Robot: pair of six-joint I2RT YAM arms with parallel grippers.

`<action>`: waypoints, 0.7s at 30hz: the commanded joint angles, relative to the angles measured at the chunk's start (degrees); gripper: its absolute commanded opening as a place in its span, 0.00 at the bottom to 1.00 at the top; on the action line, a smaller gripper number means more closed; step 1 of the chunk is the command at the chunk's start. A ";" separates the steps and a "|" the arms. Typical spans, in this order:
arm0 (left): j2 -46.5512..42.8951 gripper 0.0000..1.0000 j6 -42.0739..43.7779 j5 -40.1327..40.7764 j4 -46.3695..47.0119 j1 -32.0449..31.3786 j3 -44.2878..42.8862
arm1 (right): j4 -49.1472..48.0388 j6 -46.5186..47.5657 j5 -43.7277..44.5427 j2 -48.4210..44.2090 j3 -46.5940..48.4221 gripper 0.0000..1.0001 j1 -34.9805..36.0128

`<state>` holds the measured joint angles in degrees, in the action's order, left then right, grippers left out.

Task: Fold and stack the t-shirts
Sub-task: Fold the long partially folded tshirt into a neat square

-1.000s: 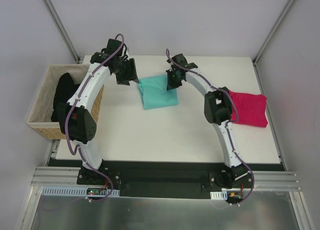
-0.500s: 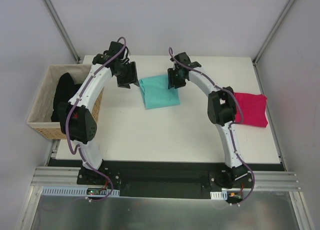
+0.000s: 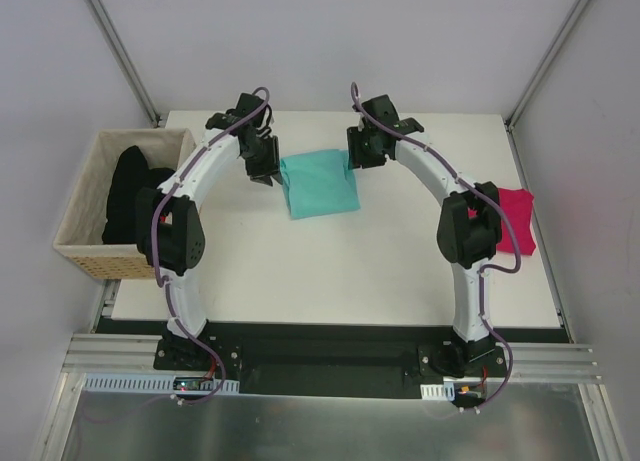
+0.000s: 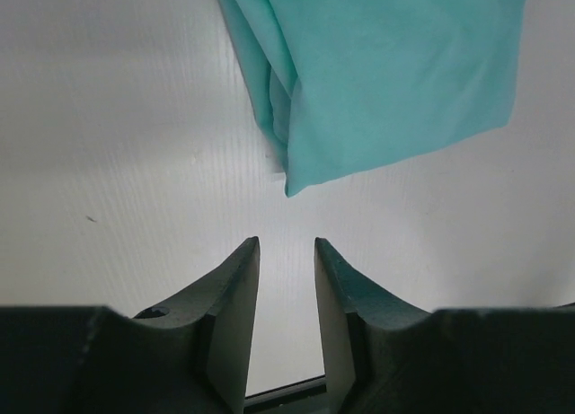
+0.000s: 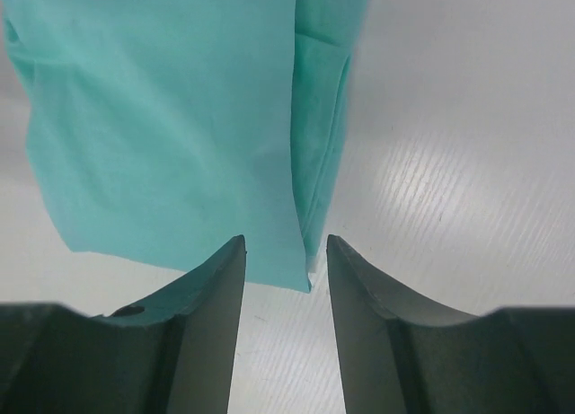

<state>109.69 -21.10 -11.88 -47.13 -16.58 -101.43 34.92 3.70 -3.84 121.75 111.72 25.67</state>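
Top external: both arms are close to the folded teal t-shirt (image 3: 318, 186) on the far table (image 3: 330, 271). The left gripper (image 3: 263, 173) and right gripper (image 3: 360, 157) flank it.
Left wrist: jaws apart, empty, shirt corner just ahead.
Right wrist: jaws apart, empty, at the hem.
Fold looks finished; stacking with the pink t-shirt (image 3: 517, 229) likely remains.

You're looking at a white table (image 3: 330, 261) that is taking up most of the top view, its ribbed surface showing up in both wrist views. A wicker basket (image 3: 90, 264) is sitting on the table's left edge, overlapping it. A black base strip (image 3: 320, 356) is running along the near edge, with aluminium rails (image 3: 110, 356) sticking out at both ends and a white slotted cable duct (image 3: 130, 384) lying below the left one. A metal sheet (image 3: 320, 426) is filling the bottom. Two grey frame posts (image 3: 120, 51) are slanting up from the far corners against plain grey walls.
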 commanded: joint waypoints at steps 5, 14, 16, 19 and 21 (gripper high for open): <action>7.11 0.25 1.33 -0.69 0.73 -0.38 -6.41 | 0.77 0.86 0.06 -0.29 -0.19 0.43 -0.18; 13.26 0.26 1.50 -1.21 0.73 -0.21 -12.65 | 1.21 -0.01 -4.15 0.41 3.15 0.42 0.08; 15.19 0.26 1.50 -2.09 0.73 0.05 -14.31 | 1.29 -0.19 -4.25 0.59 3.33 0.42 1.04; 17.57 0.26 1.33 -3.41 0.73 0.32 -16.34 | 1.82 -0.28 -3.63 0.68 2.89 0.42 2.80; 18.71 0.26 1.33 -3.68 0.73 0.49 -17.74 | 2.26 -0.28 -3.55 0.77 2.63 0.42 3.59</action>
<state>126.13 -20.29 -13.45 -45.80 -16.45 -115.39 36.10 3.81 -6.26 122.37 112.73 27.00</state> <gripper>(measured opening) 0.263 0.424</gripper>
